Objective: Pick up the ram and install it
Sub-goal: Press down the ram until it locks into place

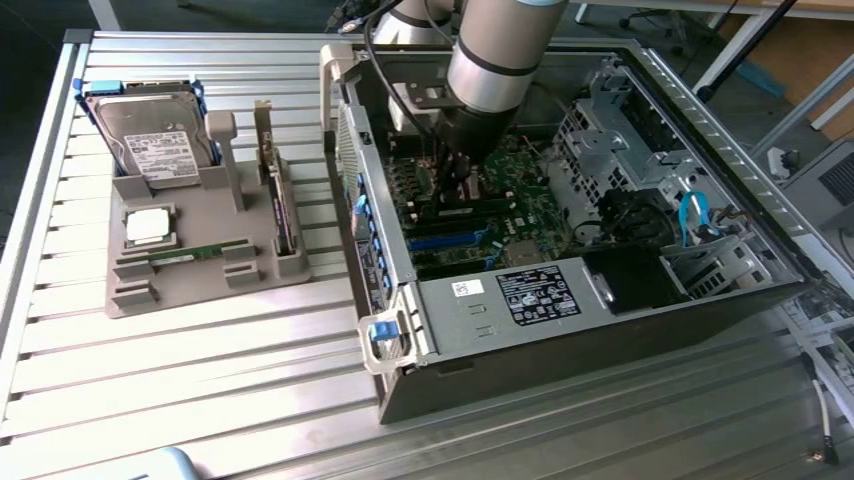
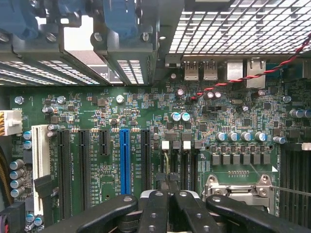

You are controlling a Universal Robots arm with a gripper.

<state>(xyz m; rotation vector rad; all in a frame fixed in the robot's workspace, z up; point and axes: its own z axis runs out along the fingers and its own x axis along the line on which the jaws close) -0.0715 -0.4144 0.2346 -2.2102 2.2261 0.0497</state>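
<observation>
Black gripper is inside the open grey PC case, fingers together over the green motherboard. One thin green ram stick lies in the grey holder tray on the surface (held one? can't tell).

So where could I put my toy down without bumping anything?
The slatted table is bare in front of the grey holder tray, across to the computer case, and again along the near edge below the case. The tray is crowded: hard drive, chip, ram. Inside the case the gripper hangs over the packed motherboard.
</observation>
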